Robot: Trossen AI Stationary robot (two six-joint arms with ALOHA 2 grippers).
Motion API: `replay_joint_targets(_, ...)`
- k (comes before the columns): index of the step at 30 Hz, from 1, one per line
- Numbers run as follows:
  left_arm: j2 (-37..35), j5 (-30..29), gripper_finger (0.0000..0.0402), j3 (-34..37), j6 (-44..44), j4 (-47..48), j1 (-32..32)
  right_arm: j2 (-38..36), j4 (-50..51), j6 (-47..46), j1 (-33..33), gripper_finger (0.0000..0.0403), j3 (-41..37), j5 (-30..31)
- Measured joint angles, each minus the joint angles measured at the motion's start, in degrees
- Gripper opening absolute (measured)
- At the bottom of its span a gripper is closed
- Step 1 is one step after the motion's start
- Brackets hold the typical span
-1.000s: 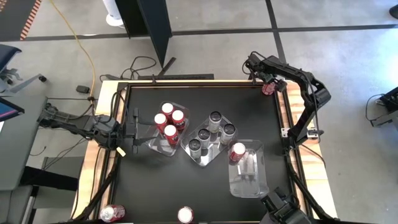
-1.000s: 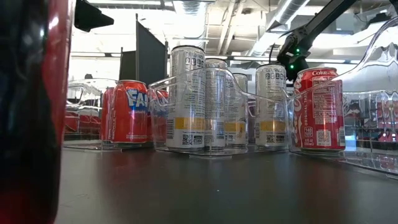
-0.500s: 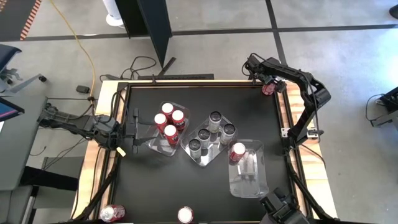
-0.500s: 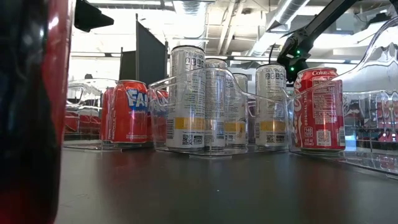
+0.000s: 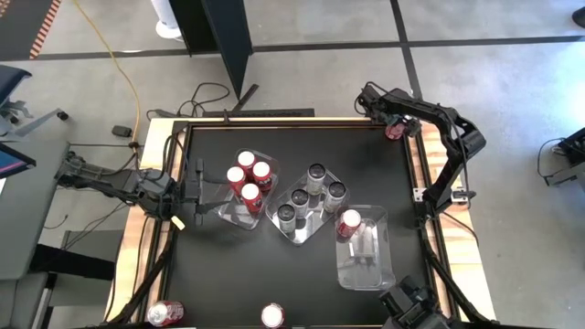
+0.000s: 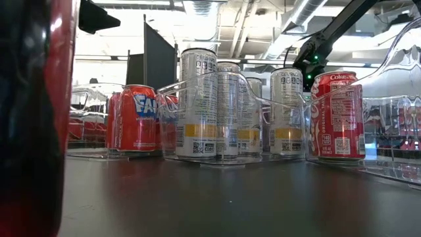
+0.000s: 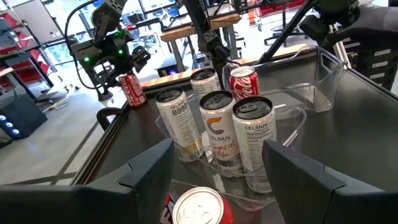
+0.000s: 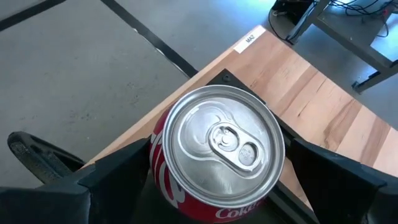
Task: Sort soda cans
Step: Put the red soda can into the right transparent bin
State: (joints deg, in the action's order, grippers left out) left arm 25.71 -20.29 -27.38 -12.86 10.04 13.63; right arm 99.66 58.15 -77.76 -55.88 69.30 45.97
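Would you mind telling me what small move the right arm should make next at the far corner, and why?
Probably close the right gripper on the red can. In the right wrist view the can stands upright between its open fingers, at the table's far right corner, so a grasp looks lined up. The left gripper waits by the tray of red cans.

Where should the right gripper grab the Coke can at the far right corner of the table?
Grip the Coke can across its round side wall, below the silver lid. Come down from above: it stands upright, and the right gripper already has a finger on either side.
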Motion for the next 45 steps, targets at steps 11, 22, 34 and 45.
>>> replay_joint_targets(11,0.0,0.0,0.0239,0.0,0.0,0.0,0.0,0.0,-2.2,0.7,0.4,0.04,-1.9,0.9)
replay_joint_targets(22,0.0,0.0,0.0239,0.0,0.1,0.0,0.0,0.0,-5.0,1.5,0.9,0.0374,-4.0,0.7)
replay_joint_targets(34,0.0,0.0,0.0239,0.0,0.2,0.1,0.0,4.0,-5.6,1.0,0.9,0.0329,-3.6,2.0)
replay_joint_targets(45,0.0,0.0,0.0239,0.0,0.0,0.0,0.0,4.3,-5.3,0.0,1.5,0.0321,-3.7,1.1)
